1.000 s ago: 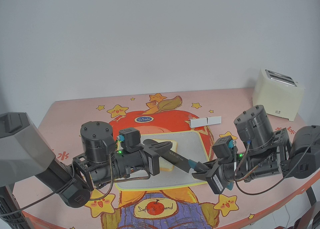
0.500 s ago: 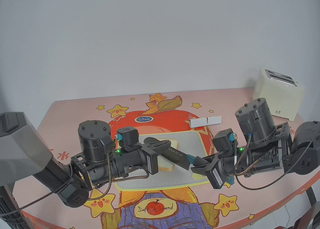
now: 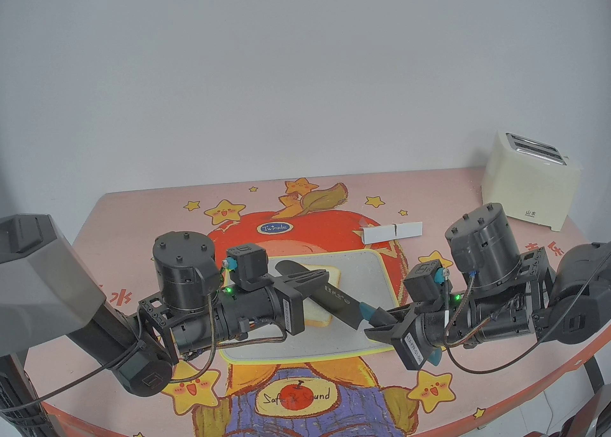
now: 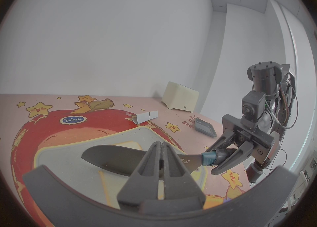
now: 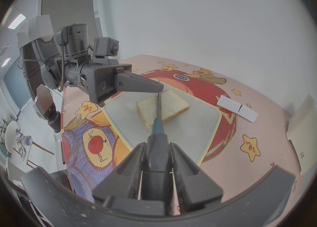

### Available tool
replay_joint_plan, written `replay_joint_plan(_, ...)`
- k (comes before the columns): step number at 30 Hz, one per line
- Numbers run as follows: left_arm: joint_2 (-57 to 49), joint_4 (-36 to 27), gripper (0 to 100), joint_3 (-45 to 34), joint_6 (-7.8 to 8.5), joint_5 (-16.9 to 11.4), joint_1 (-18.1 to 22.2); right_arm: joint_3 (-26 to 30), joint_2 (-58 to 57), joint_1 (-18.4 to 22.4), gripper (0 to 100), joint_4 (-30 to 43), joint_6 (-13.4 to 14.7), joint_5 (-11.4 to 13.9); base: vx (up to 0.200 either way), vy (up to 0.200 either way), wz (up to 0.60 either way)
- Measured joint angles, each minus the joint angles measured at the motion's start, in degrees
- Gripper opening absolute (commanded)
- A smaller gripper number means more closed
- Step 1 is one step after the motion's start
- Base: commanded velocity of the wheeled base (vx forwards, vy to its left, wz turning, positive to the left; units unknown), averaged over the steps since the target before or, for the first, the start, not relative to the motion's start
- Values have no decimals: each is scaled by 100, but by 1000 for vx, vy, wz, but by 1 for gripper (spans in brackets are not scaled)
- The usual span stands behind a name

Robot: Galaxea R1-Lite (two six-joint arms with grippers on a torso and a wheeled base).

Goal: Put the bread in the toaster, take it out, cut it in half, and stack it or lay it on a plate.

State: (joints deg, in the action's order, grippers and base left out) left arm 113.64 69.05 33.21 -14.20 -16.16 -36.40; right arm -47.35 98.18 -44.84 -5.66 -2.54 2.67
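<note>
- Since half a second ago, the right gripper [image 3: 380, 324] has drawn back and down, and the knife [image 3: 331, 295] has come with it.
- The bread [image 5: 163, 107] lies flat on the cutting board [image 3: 372, 276], with the blade on edge across it.
- The right claw is clamped on the knife's handle.
- The left gripper [image 3: 318, 278] is over the slice, fingers pressed together and empty.
- The toaster [image 3: 531, 180] stands well apart, far right.

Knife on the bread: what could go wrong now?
1. The left claw is shut and sits right beside the blade of the knife, so the two might bump.
2. I cannot tell whether that claw presses the bread down. If not, the bread could slide on the cutting board during the cut.
3. The right claw holds the knife far back by its handle, so the blade might twist.
</note>
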Motion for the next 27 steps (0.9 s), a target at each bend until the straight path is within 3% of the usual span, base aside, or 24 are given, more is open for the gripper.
replay_joint_plan(9, -217, -54, 0, -2, 15, 18, 0, -9, -44, -11, 0, 71, 0, 0, 0, 0, 0)
replay_joint_plan(18, -356, 885, 0, -50, 2, 5, 24, -89, -100, 5, 0, 65, 0, 6, 0, 0, 0)
replay_joint_plan(27, -697, 1093, 0, -63, 0, -44, 105, -105, -155, 13, 0, 51, 0, 4, 0, 0, 0)
